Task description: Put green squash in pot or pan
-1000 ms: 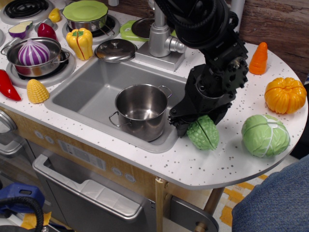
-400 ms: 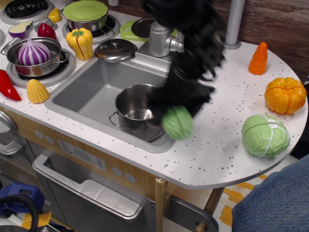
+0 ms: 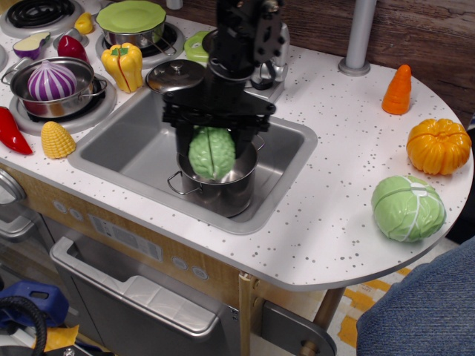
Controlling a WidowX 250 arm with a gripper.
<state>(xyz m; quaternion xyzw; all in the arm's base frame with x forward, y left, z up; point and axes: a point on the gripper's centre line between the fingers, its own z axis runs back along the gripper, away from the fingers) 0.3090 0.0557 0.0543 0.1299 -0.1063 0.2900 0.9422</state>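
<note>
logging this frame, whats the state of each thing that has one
gripper: shut on the squash, over the pot
squash: held in the air, not yet dropped
pot: upright in the sink, lid off
sink: dry, only the pot inside
loose lid: lying on the counter
pan: on the burner, onion inside
green-lidded pot: covered

Cabbage (image 3: 407, 208) near pumpkin (image 3: 439, 145) — carrot (image 3: 398, 90) behind.
</note>
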